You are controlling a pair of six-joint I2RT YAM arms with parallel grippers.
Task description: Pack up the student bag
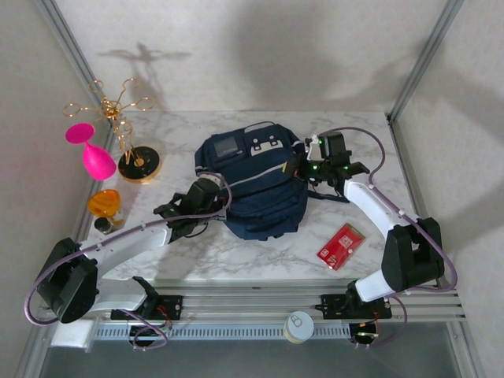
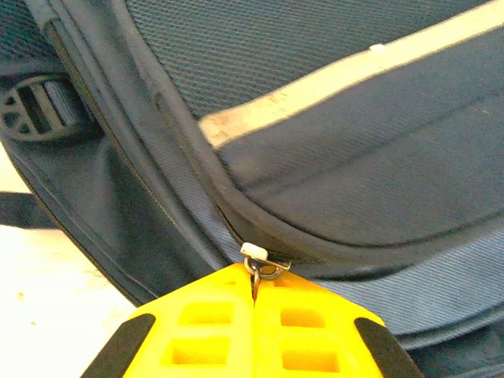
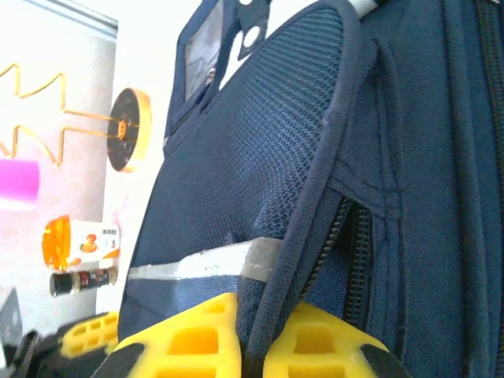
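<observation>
**Both grippers clamped on the bag, one at each flank**

Left gripper [image 2: 253,273]: the yellow fingers are pressed together tip to tip. They pinch the metal ring of a zip pull [image 2: 255,253], whose small white tab stands just above the tips. The pull sits low on a zip seam that curves around the front pocket. A pale stripe [image 2: 339,79] crosses the pocket above it, and a dark buckle [image 2: 35,110] lies at the upper left of this wrist view.

Right gripper [image 3: 264,316]: the fingers are closed on a piped edge [image 3: 307,232] of the mesh-faced panel, with the piping running down between the two tips. Just right of it, zip teeth [image 3: 358,260] show in a dark gap.

Bag [image 1: 260,197]: navy, and the largest object. It lies near the middle of the marble table [image 1: 260,256] with its trimmed top end toward the far wall. The left gripper meets its left side and the right gripper its upper right side.

Surroundings: a red card [image 1: 341,246] lies on the table to the right front of the bag, apart from it. To the left stand a gold wire stand [image 1: 118,110] on a round base and a pink goblet [image 1: 93,153] beside it. An orange bottle [image 1: 105,206] stands nearer the front. All three are clear of the bag.
</observation>
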